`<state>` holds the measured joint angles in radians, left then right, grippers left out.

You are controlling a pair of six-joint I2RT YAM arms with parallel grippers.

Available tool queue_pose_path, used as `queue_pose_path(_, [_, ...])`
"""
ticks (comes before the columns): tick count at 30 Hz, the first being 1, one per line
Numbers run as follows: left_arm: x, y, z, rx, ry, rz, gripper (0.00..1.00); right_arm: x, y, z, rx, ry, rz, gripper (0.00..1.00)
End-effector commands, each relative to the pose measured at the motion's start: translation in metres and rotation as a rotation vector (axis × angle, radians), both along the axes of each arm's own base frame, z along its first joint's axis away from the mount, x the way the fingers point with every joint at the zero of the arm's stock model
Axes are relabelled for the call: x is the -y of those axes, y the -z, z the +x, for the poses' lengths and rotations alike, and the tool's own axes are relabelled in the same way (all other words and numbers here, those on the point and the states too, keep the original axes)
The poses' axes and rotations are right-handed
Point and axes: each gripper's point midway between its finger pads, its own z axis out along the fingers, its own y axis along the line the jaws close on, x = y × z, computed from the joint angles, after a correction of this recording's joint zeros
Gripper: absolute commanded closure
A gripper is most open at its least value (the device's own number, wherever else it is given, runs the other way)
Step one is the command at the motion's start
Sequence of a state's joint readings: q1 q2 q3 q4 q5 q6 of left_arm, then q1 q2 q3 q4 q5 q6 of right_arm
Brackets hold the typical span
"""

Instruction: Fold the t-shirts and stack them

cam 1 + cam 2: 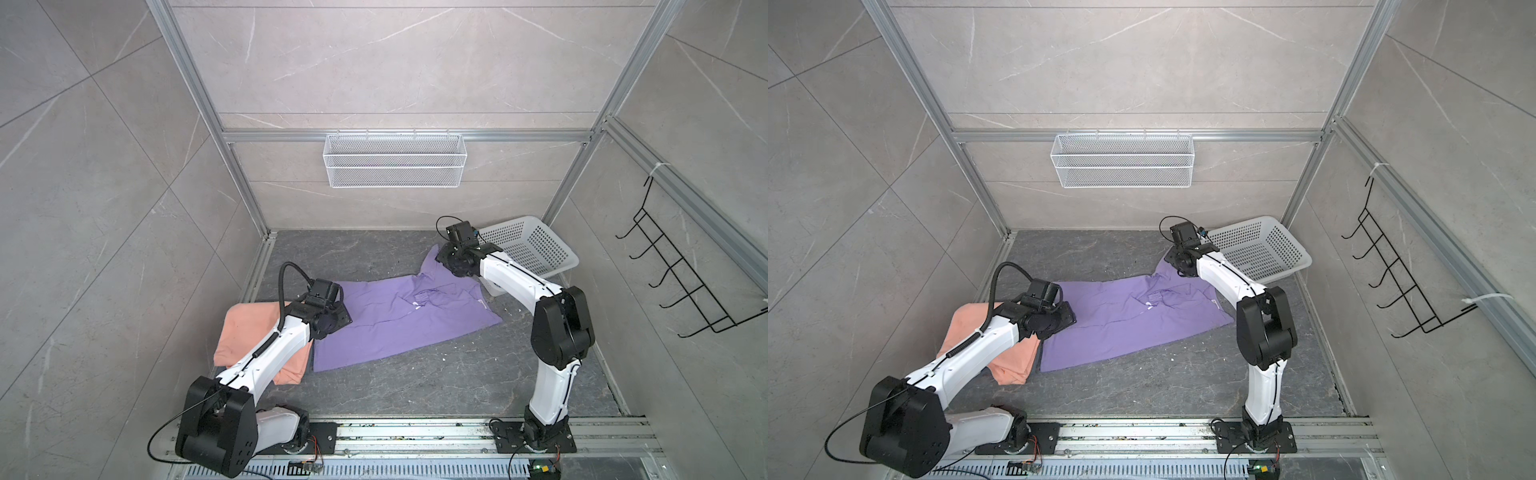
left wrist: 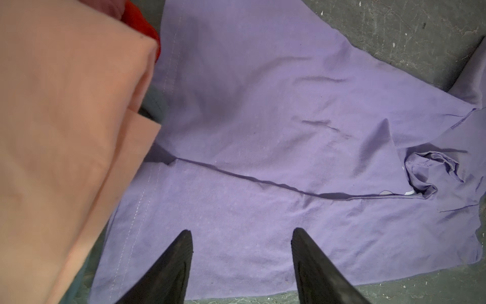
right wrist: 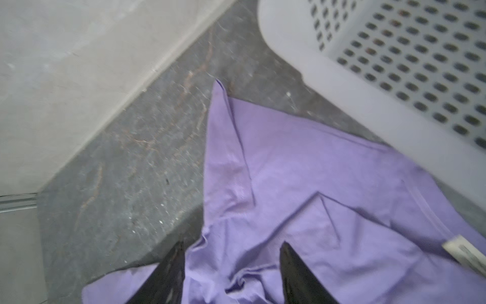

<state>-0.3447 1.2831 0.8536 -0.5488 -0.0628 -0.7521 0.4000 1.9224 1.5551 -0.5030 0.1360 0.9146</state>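
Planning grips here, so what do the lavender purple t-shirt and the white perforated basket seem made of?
Lavender purple t-shirt: soft matte cloth, probably cotton knit; it creases and has stitched hems. White perforated basket: rigid smooth plastic, seemingly; even moulded holes.

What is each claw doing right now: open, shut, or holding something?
Left claw: open, empty, over the purple shirt.
Right claw: open, empty, over the same shirt.

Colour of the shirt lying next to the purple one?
Plain salmon-peach shirt, no print visible; clearest in the left wrist view.
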Motion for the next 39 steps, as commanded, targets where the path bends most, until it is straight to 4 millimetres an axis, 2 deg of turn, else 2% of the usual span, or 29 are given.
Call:
queue_pose_path(1, [0.017, -0.019, 0.019, 0.062, 0.066, -0.039, 0.37, 0.02, 0.033, -0.035, -0.148, 0.07, -0.074, 0.43])
queue_pose_path(7, [0.021, -0.022, 0.022, 0.069, 0.077, -0.052, 0.38, 0.011, 0.065, -0.037, -0.197, 0.078, -0.047, 0.44])
queue_pose_path(14, [0.013, -0.023, 0.011, 0.079, 0.04, -0.055, 0.38, 0.007, 0.093, -0.035, -0.266, 0.136, -0.042, 0.45])
queue_pose_path(20, [0.007, -0.023, 0.003, 0.085, 0.01, -0.05, 0.38, 0.008, 0.092, -0.029, -0.265, 0.142, -0.089, 0.45])
queue_pose_path(27, [0.004, -0.027, 0.004, 0.099, -0.001, -0.042, 0.38, 0.011, 0.111, -0.037, -0.34, 0.168, -0.122, 0.46])
queue_pose_path(34, [0.001, -0.028, 0.0, 0.09, 0.002, -0.029, 0.38, 0.004, 0.122, -0.027, -0.335, 0.172, -0.102, 0.46])
queue_pose_path(36, [0.0, -0.029, -0.002, 0.094, -0.001, -0.024, 0.38, 0.003, 0.124, -0.025, -0.342, 0.171, -0.107, 0.51])
queue_pose_path(39, [-0.003, -0.031, -0.004, 0.097, -0.005, -0.015, 0.38, 0.004, 0.125, -0.025, -0.367, 0.176, -0.132, 0.7])
